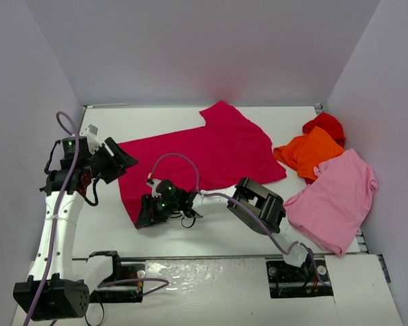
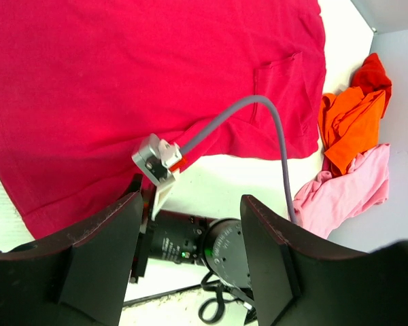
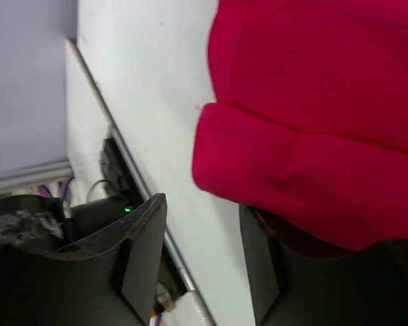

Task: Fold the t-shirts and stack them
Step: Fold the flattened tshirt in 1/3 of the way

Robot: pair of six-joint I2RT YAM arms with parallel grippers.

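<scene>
Top external view gives you the crimson t-shirt spread flat across the middle of the counter, with one sleeve reaching toward the back wall. The other three lie in a loose group at the right side. The orange t-shirt is crumpled just beside the crimson hem, the bright red t-shirt is bunched behind it and touching it, and the light pink t-shirt is spread nearer the arms, overlapping the orange one's edge. You have the left gripper at the crimson shirt's left edge. In the left wrist view its fingers stand wide apart with no cloth between them. The crimson cloth lies beyond the tips, and the gap shows the right arm's wrist and its grey cable. You have the right gripper low on the counter at the near left corner of the crimson shirt. In the right wrist view that gripper is also released, with bare counter visible between the fingers. A rolled edge of the crimson cloth rests over the finger at the picture's right and is not pinched. None of the four shirts is folded or stacked.
</scene>
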